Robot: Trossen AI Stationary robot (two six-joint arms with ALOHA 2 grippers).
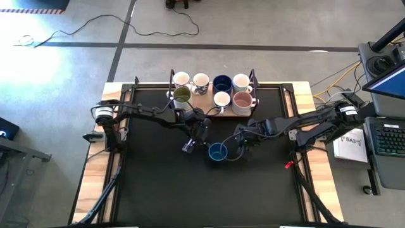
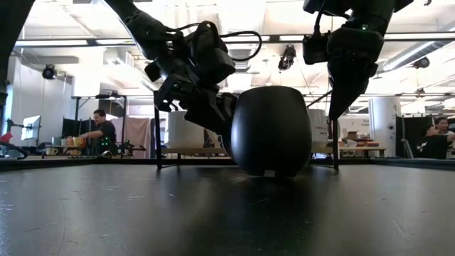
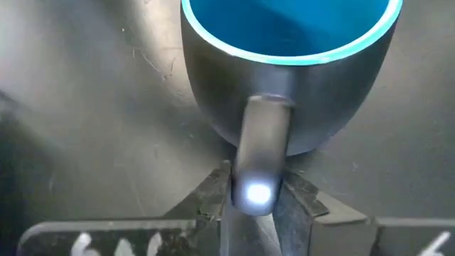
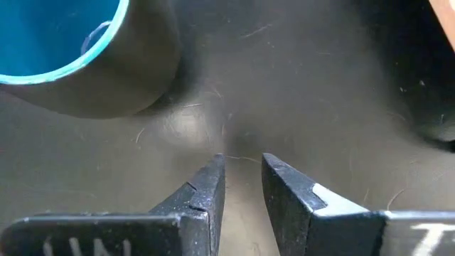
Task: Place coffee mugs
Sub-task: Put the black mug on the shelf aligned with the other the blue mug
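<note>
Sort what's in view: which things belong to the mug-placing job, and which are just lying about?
Part of the job:
- dark blue mug on the mat, its handle between the left gripper fingers
- seven mugs on the wooden tray
- right gripper, empty beside the mug

Lying about:
- laptop
- floor cables

Dark mug [image 3: 284, 85], bright blue inside

mug [image 1: 218, 152] on mat [image 1: 158, 190] | tray [image 1: 215, 109] behind | between tools

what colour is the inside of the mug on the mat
Bright blue inside the dark mug, clearest in the left wrist view.
</note>
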